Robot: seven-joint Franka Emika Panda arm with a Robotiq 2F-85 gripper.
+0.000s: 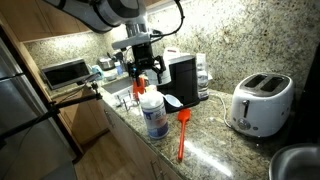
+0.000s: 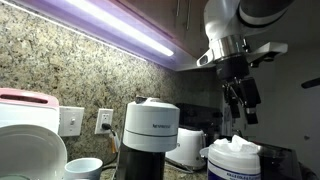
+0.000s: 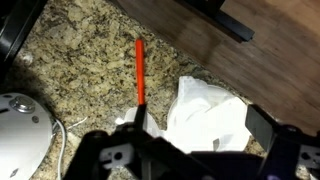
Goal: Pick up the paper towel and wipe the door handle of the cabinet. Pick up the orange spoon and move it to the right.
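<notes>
The paper towel [image 3: 205,108] is a crumpled white sheet sticking out of the top of a white cylinder with a blue label [image 1: 153,116], which also shows in an exterior view [image 2: 235,158]. My gripper [image 1: 143,78] hangs open just above it, with one finger on either side in the wrist view [image 3: 200,128], and holds nothing. It also shows in an exterior view [image 2: 245,112]. The orange spoon [image 1: 182,135] lies flat on the granite counter beside the cylinder and shows in the wrist view [image 3: 140,70]. I cannot pick out the cabinet's door handle with certainty.
A white toaster [image 1: 260,103] stands at the counter's far end and shows in the wrist view [image 3: 20,120]. A black coffee machine [image 1: 182,80] stands behind the cylinder and shows in an exterior view [image 2: 150,132]. A toaster oven [image 1: 65,72] sits in the corner. Wooden cabinet fronts [image 1: 122,148] run below the counter.
</notes>
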